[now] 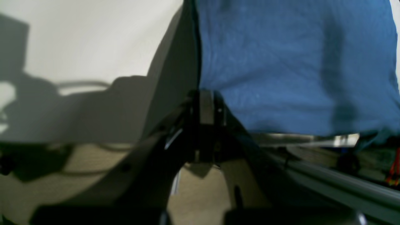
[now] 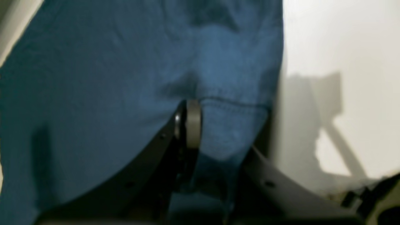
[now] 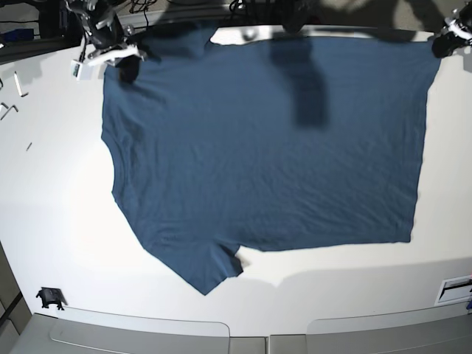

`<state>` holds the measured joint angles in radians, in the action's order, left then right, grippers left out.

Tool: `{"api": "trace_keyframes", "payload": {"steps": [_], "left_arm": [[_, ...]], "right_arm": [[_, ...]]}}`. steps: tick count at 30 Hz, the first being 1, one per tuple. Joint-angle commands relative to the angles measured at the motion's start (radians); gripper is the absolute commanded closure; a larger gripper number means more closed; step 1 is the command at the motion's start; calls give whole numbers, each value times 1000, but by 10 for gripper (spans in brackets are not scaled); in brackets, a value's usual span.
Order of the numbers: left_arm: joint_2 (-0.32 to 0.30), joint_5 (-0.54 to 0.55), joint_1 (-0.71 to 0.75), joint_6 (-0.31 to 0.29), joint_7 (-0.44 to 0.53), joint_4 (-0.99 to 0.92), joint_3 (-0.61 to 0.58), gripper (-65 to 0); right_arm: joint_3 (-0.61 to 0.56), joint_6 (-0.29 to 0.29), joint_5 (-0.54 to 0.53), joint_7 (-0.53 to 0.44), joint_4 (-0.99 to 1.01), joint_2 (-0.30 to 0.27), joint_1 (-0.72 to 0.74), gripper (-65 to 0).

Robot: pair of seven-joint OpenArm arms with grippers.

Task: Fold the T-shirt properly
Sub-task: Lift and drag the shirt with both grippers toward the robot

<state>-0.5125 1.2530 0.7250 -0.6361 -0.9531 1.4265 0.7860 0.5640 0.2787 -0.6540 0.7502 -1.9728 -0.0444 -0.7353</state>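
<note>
Base: T-shirt (image 3: 265,147) spread on table (image 3: 59,243) | wrists: left claw (image 1: 207,107), right claw (image 2: 189,123) apparently clenched on T-shirt

T-shirt (image 3: 265,147) spread across the table (image 3: 59,221), far corners at each arm's jaws.

The T-shirt (image 3: 265,147) is soft, matt knit cloth in dark blue, its weave faintly ribbed up close and its surface lightly creased, with a stitched hem showing in the right wrist view. Under it the counter (image 3: 59,221) looks like a smooth, matt white board, with no gloss beyond a soft sheen. The left gripper (image 1: 207,107) is dull black plastic with a grey rubbery pad; the right gripper (image 2: 189,123) is the same, with small shiny metal screw heads.
</note>
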Motion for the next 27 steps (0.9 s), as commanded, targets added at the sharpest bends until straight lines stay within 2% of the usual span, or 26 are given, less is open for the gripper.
{"api": "trace_keyframes", "payload": {"steps": [1,4,8,11,15,17,23,27], "left_arm": [[-20,37,21,-16,-5,24,24,0],[-20,102,58,-61,-56,47,64,0],[-20,172,90,-61,-75,74,118,0],[-20,173,75,-61,-61,88,123,0],[-19,150,-10,-61,-53,88,94,0],[-19,101,-59,-61,-26,88,61,0],[-19,-136,-179,-60,124,87,-97,0],[-19,-214,-254,-60,141,87,-160,0]], "right_arm": [[5,10,-15,-19,-44,-5,-31,0],[6,9,-15,4,-112,-5,-100,0],[6,9,-16,6,-176,-5,-168,0],[6,10,-16,-31,-192,-5,-163,0],[5,10,-14,-54,-192,-6,-80,0],[5,10,-5,-54,-190,-5,-22,0],[5,10,79,-60,-113,-5,137,0],[5,10,80,-87,36,-5,230,0]]}}
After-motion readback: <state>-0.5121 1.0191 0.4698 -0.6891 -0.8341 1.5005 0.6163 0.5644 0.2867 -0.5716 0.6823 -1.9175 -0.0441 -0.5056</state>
